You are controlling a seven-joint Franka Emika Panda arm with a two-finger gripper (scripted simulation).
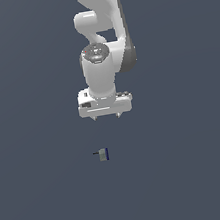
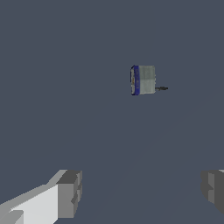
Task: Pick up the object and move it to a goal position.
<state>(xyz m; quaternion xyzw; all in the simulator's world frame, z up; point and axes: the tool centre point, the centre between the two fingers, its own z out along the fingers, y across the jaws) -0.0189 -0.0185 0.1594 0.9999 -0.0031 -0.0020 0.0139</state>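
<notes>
hand [image 1: 107, 117] spread wide, holding nothing | one block [image 1: 104, 154] lay on the worktop [image 1: 193, 169] at the hand's 6 o'clock, apart | each view showed both fingers [image 2: 69, 194] and the block's blue side

The tool [image 1: 106, 116], its two fingertips apart, hangs apart from the tiny block [image 1: 104, 154] on grey ground.

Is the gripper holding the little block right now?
No, the gripper hangs open with nothing between its fingers, while the block lies apart from it on the grey surface, seen in the exterior view.
</notes>
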